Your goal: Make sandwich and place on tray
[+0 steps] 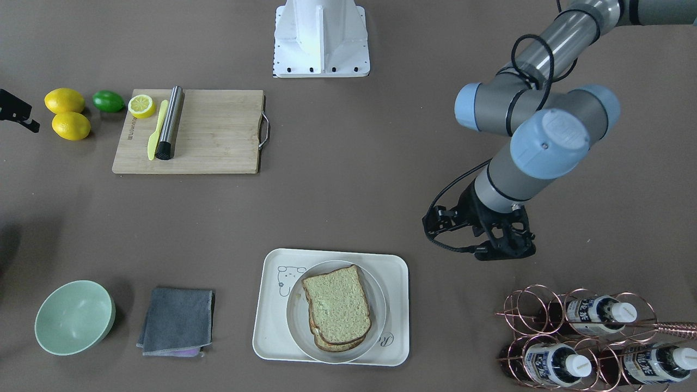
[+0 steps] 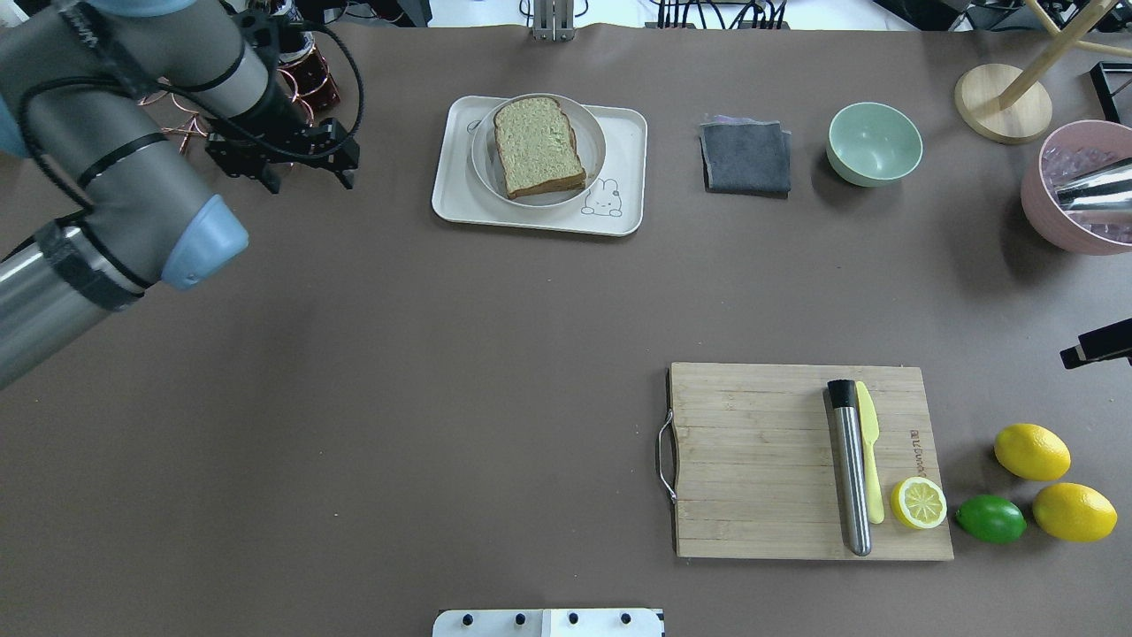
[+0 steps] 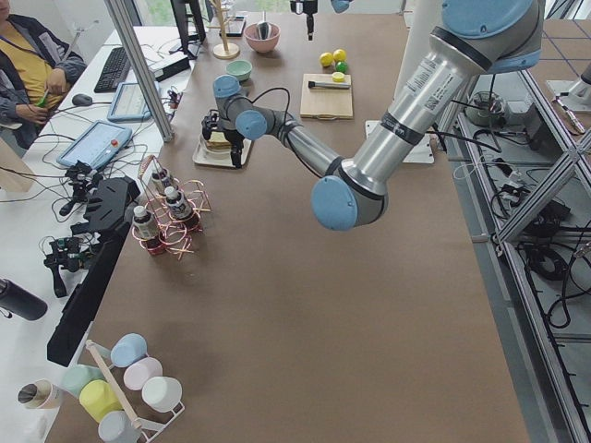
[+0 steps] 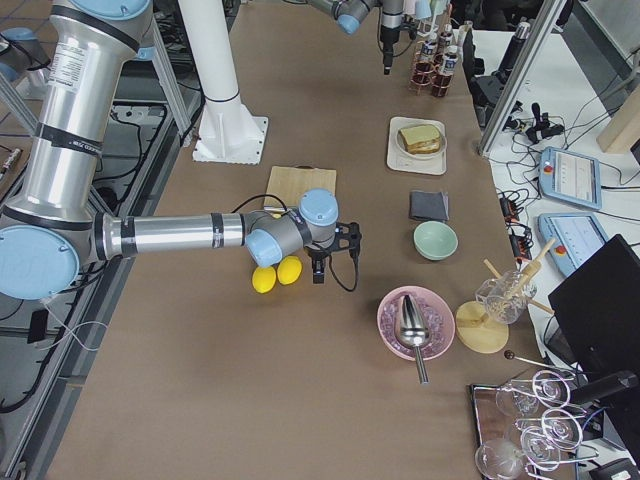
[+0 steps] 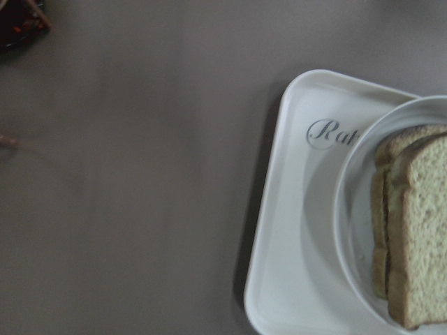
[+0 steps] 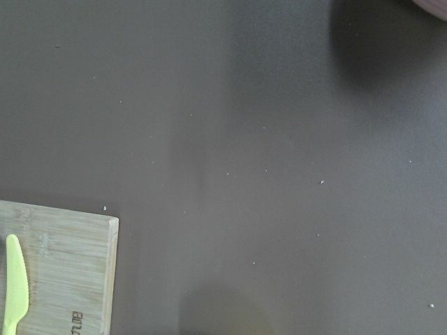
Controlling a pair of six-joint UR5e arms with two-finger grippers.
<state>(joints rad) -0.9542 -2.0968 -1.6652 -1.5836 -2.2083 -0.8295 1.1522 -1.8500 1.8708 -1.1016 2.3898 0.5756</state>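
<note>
The sandwich (image 1: 337,307), two stacked slices of speckled brown-crusted bread, lies on a round white plate (image 1: 291,318) that sits on the cream-white tray (image 1: 270,326). No egg shows between the slices. It also shows in the overhead view (image 2: 538,146) and the left wrist view (image 5: 419,237), on the tray (image 5: 286,230). My left gripper (image 1: 506,253) hovers beside the tray, apart from it, with its jaws open and empty; it shows in the overhead view too (image 2: 305,177). My right gripper (image 4: 330,270) hangs near the lemons; its jaws are open and empty.
A bamboo cutting board (image 1: 218,136) holds a steel cylinder (image 1: 170,122), a yellow knife (image 1: 157,130) and a half lemon (image 1: 141,105). Two lemons (image 1: 64,100) and a lime (image 1: 108,101) lie beside it. A green bowl (image 1: 74,317), grey cloth (image 1: 177,321), copper bottle rack (image 1: 593,337) and pink bowl (image 2: 1079,186) stand along the far side.
</note>
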